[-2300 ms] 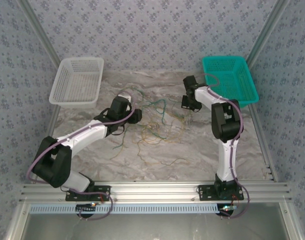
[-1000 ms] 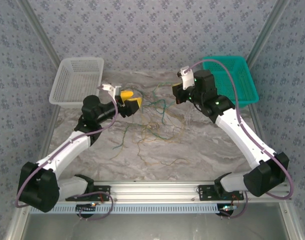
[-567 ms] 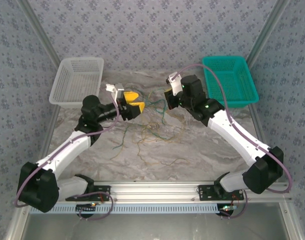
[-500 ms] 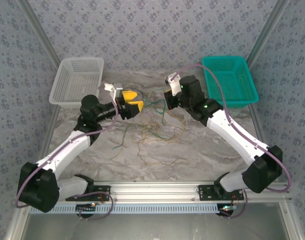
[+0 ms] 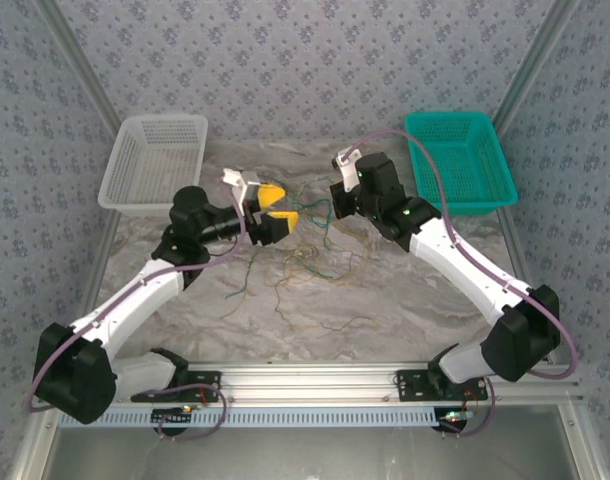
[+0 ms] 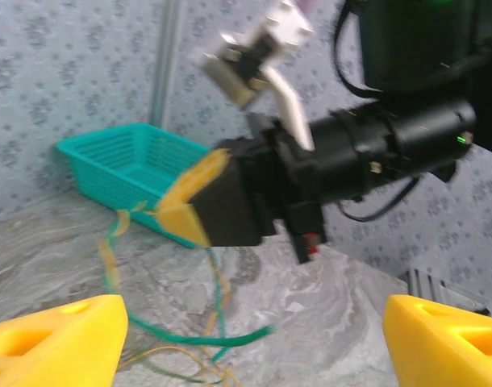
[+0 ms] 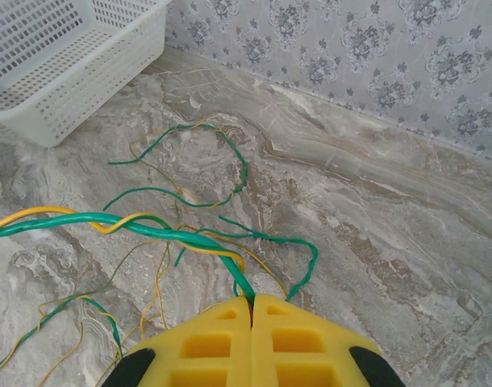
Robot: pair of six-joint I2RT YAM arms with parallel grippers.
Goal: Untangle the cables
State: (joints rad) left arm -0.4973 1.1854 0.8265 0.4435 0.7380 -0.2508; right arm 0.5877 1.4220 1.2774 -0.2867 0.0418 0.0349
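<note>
left tool [image 5: 276, 204] shifted right | cables [image 7: 149, 230] green-yellow twist, pinched by right tool [image 7: 252, 301]

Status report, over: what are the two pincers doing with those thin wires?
Right pincer shut on green and yellow cables, raised. Left pincer open, empty, facing it. Rest tangled on table. Nothing blocking.

No readable text, labels or numbers

Green and yellow cables [image 7: 173, 235]; teal basket [image 5: 465, 165].
</note>
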